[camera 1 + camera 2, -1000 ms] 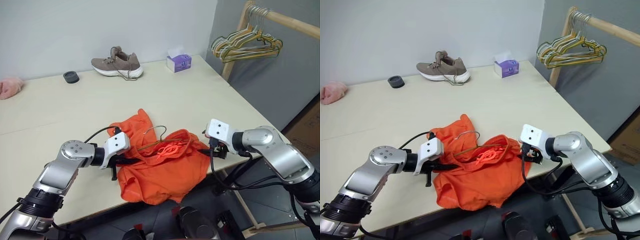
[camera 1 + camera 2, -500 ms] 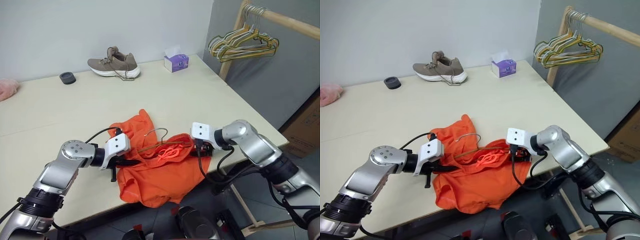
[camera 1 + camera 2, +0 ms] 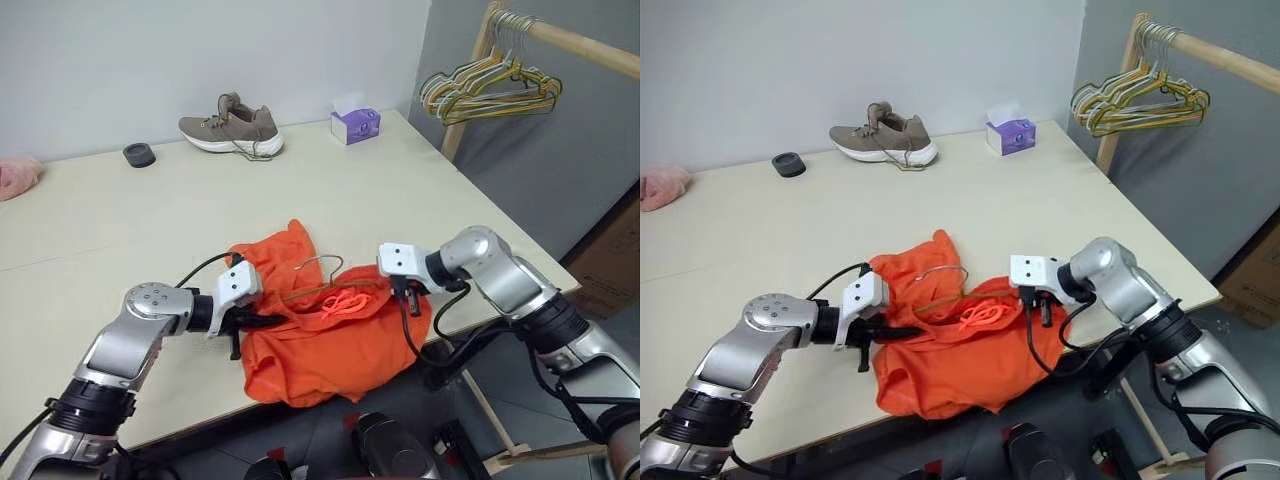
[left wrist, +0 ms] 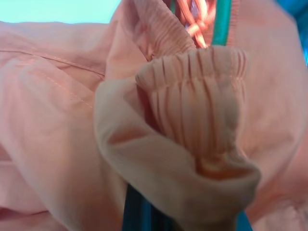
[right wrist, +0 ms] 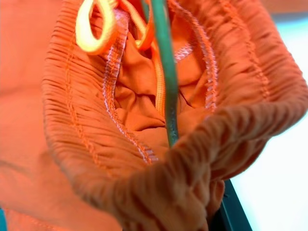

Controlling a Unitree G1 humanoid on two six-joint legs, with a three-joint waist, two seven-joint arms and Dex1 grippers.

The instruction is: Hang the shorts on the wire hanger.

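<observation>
wire hanger (image 3: 318,280): mostly buried in the shorts (image 3: 330,340); hook and part of one arm exposed.
left gripper (image 3: 262,321): fingertips covered by orange fabric.
right gripper (image 3: 404,299): fingertips hidden in the waistband.
pink cloth (image 3: 15,174): cut off at the frame edge.

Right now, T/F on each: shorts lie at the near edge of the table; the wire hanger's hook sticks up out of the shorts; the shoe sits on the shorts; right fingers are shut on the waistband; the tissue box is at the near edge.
1. The shorts lie at the near edge of the table. True.
2. The wire hanger has its hook sticking up out of the shorts. True.
3. The shoe sits on the shorts. False: the shoe is at the far edge, well apart.
4. The right gripper has its fingers shut on the waistband. True.
5. The tissue box is at the near edge. False: the tissue box is at the far edge.
</observation>
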